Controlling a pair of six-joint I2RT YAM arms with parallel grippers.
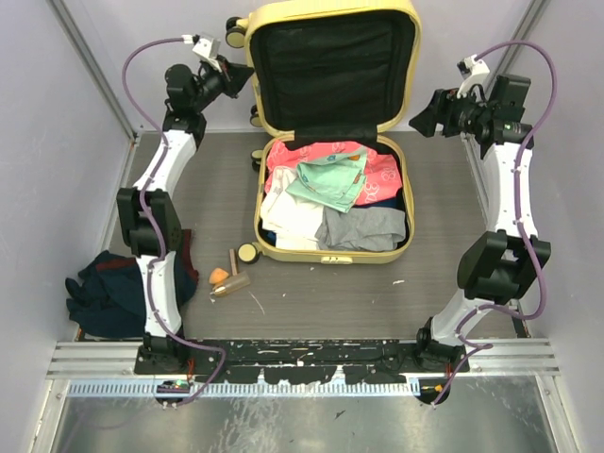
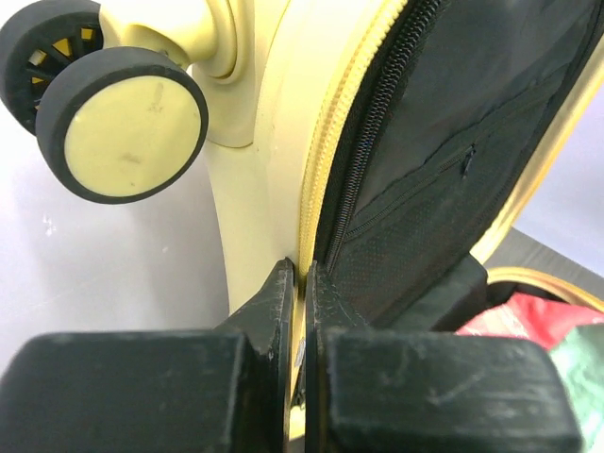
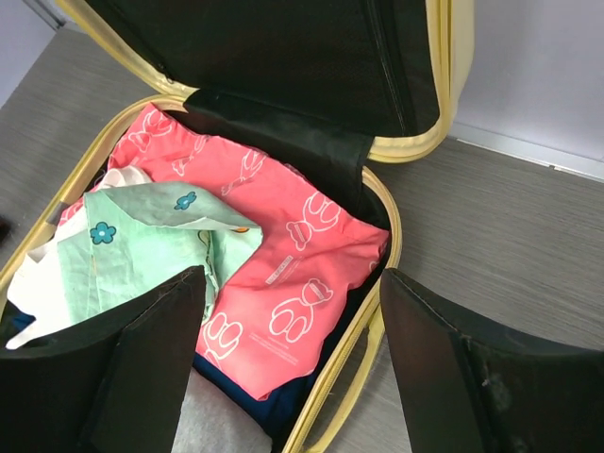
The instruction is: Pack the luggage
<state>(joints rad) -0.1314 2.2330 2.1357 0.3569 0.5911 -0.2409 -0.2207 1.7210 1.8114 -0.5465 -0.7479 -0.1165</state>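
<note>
The pale-yellow luggage [image 1: 326, 257] lies open in the middle of the table, its black-lined lid [image 1: 330, 66] standing upright at the back. Its base holds a pink printed garment [image 1: 382, 179], a mint-green one [image 1: 330, 184], a white one [image 1: 288, 212] and a grey one [image 1: 363, 226]. My left gripper [image 1: 241, 80] is shut on the lid's left zip edge [image 2: 316, 160], just below the wheels [image 2: 132, 123]. My right gripper [image 1: 420, 121] is open and empty, beside the lid's right side. In the right wrist view it [image 3: 293, 274] hovers over the pink garment [image 3: 283, 255] and the luggage rim [image 3: 392, 236].
A dark blue and red clothing pile [image 1: 109, 283] lies at the left by the left arm. Small items sit in front of the luggage's left corner: an orange piece [image 1: 219, 276] and a small bottle [image 1: 231, 285]. Walls close both sides.
</note>
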